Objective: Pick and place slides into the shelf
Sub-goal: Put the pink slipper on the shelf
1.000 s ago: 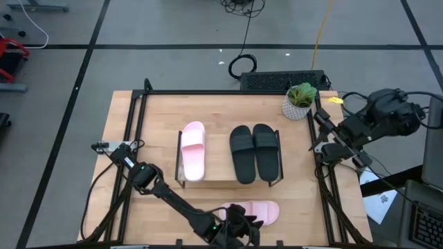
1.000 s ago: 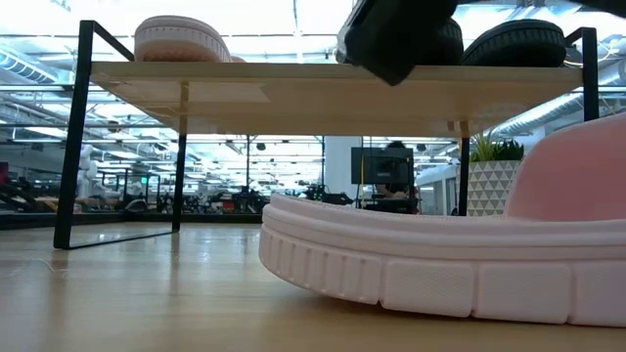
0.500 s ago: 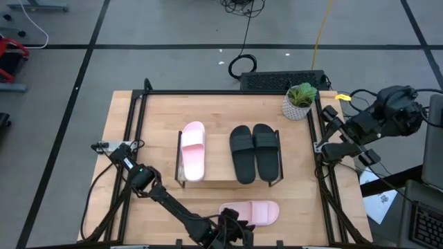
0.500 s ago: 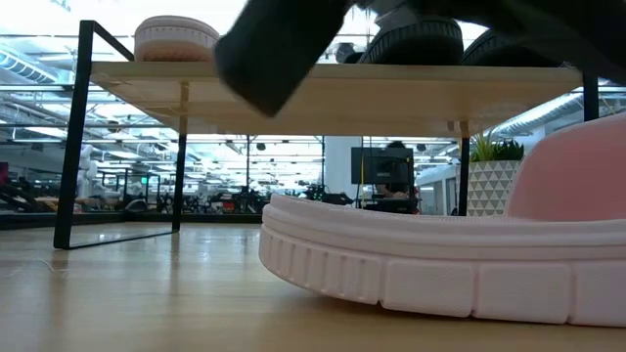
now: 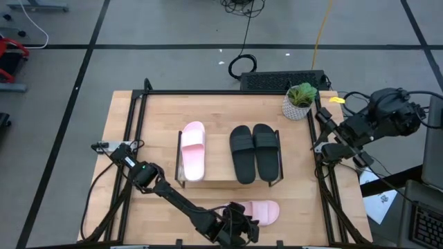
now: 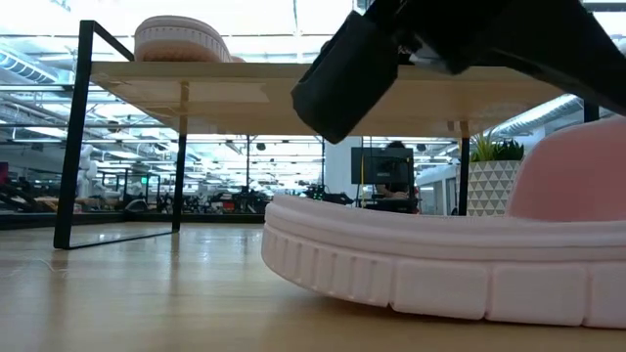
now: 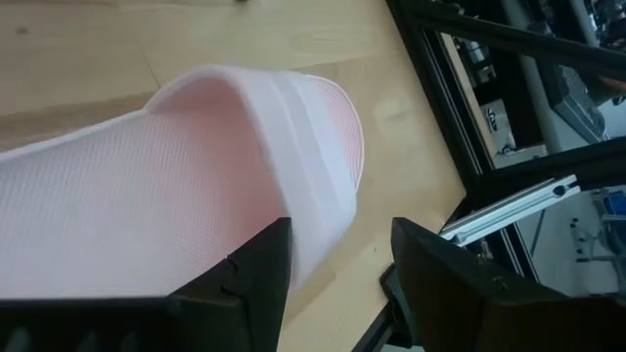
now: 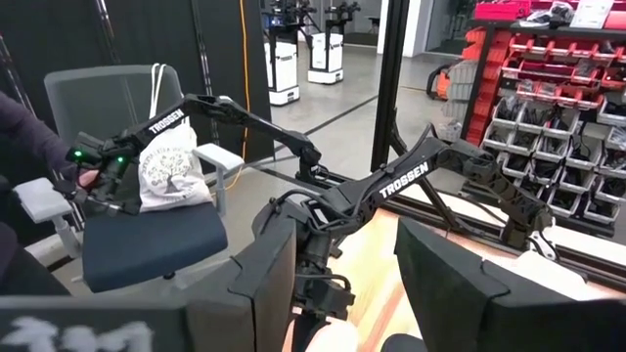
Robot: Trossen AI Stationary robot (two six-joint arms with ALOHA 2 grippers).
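Loose pink slide (image 5: pixel 255 211): lies flat on the counter (image 5: pixel 138 138) at about 6 o'clock from the shelf (image 5: pixel 228 181), its long side along the near edge; in the low view it fills the foreground.
Shelf: mid-counter, carrying a pink slide (image 5: pixel 193 150) at its 9 o'clock end and the black pair (image 5: pixel 255 152) side by side toward 3 o'clock.
My left end effector (image 5: pixel 234 223): at the loose slide's 9 o'clock end; my two fingers (image 7: pixel 256 269) stand apart with nothing between them.
My right end effector (image 5: pixel 320 147): fingers apart on nothing, high over the counter's 3 o'clock side.
Beyond: a potted plant (image 5: pixel 300 100) at the far 1 o'clock corner.
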